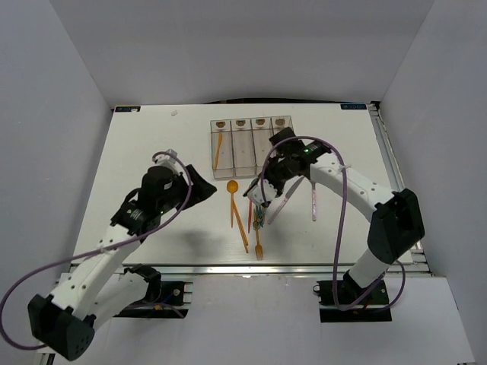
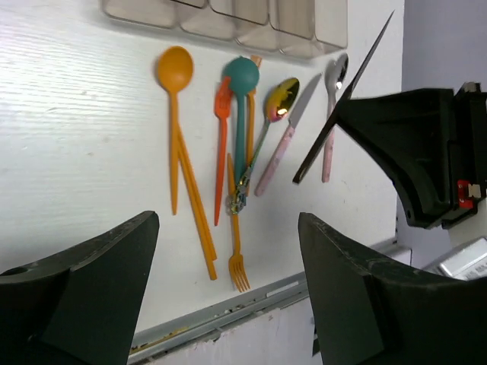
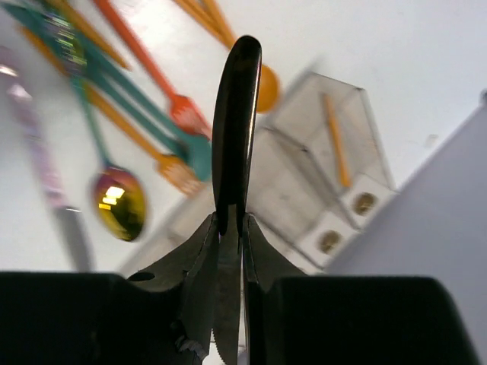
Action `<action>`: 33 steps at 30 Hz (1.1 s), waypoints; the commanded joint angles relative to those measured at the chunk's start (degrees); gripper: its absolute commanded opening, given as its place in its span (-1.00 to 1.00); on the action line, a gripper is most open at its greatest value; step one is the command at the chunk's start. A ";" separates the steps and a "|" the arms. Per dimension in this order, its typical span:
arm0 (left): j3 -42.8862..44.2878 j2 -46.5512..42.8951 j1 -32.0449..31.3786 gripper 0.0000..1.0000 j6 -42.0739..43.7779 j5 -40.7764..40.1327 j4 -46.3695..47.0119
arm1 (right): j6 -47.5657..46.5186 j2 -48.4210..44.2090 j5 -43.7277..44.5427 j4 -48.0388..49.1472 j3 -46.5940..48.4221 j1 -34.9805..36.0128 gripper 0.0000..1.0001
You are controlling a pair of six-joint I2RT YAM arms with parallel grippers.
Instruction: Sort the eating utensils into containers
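Left gripper (image 2: 226, 228) hovers over the table (image 2: 84, 144), jaws wide, holding nothing. Loose utensils fanned just beyond it:
- 2 orange forks (image 2: 238, 270)
- 1 orange spoon (image 2: 175, 70)
- 1 red fork (image 2: 222, 103)
- 1 teal spoon (image 2: 242, 76)
- 1 gold spoon (image 2: 281, 99)
- 2 pink-handled pieces (image 2: 275, 156)

Overlaps hide the exact total. Right gripper (image 3: 232, 220) is clamped on 1 black knife (image 3: 236, 114), held aloft. Farthest are 4 containers (image 1: 242, 156); the leftmost holds 1 orange utensil (image 1: 218, 150).
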 commanded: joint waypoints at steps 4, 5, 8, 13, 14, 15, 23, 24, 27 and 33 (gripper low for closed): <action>-3.64 -10.96 0.33 0.70 -5.03 -9.38 -11.46 | -2.66 9.39 15.55 16.18 8.60 4.53 -1.00; -4.60 -12.12 0.33 0.70 -5.48 -9.56 -12.33 | -2.49 10.81 16.88 17.60 11.23 5.15 -1.00; -5.75 -15.64 0.24 0.71 -6.53 -10.44 -14.44 | -2.31 17.40 21.98 20.86 16.68 6.20 -1.00; -6.81 -19.07 0.33 0.72 -7.24 -11.40 -17.00 | -2.92 29.36 31.03 21.49 32.50 7.35 -1.00; -6.90 -19.85 0.33 0.72 -7.15 -11.58 -17.52 | -3.62 30.50 31.92 21.05 34.00 7.35 -1.00; -6.98 -20.30 0.24 0.72 -7.24 -11.84 -17.79 | -4.50 32.34 32.80 21.39 35.93 7.35 -1.00; -8.04 -23.64 0.33 0.74 -7.94 -13.07 -19.20 | -17.32 33.15 33.77 22.54 32.70 6.91 -1.00; -8.13 -23.90 0.33 0.74 -7.94 -13.08 -19.28 | -18.21 32.72 32.99 22.10 32.00 7.00 -1.00; -7.86 -24.26 0.24 0.75 -7.94 -13.34 -19.99 | -21.11 31.66 31.23 22.37 28.84 7.00 -1.00; -7.69 -25.31 0.33 0.75 -8.47 -13.16 -20.34 | -26.12 30.52 29.12 24.56 24.35 7.00 -1.00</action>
